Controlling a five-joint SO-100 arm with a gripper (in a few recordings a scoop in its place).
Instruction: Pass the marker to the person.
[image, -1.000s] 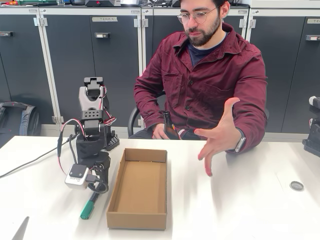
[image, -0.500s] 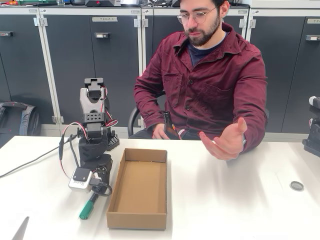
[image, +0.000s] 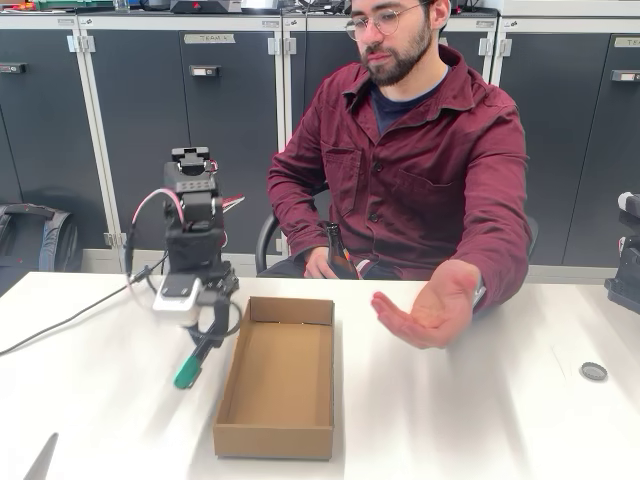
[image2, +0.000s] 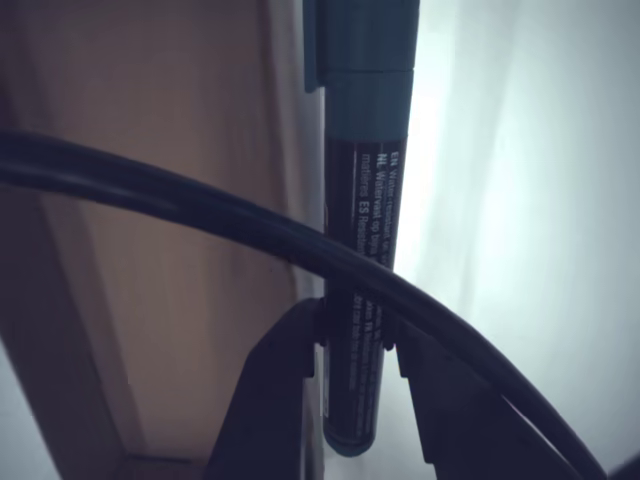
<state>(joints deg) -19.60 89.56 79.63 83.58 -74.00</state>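
I have the marker (image2: 362, 250) clamped between my fingers (image2: 300, 390) near its upper end: a slim, smooth black barrel with fine white print and a matte green cap. In the fixed view it (image: 195, 360) hangs tilted, cap down, lifted clear of the white worktop (image: 500, 420), just left of the open cardboard box (image: 278, 375), whose walls are plain brown and square-edged. A glossy black cable (image2: 200, 215) arcs across the wrist view. Compared with a second ago, the arm is higher and the marker has left the surface. The person (image: 420, 150) in a maroon shirt has lowered the hand (image: 425, 315), now palm up above the worktop, right of the box.
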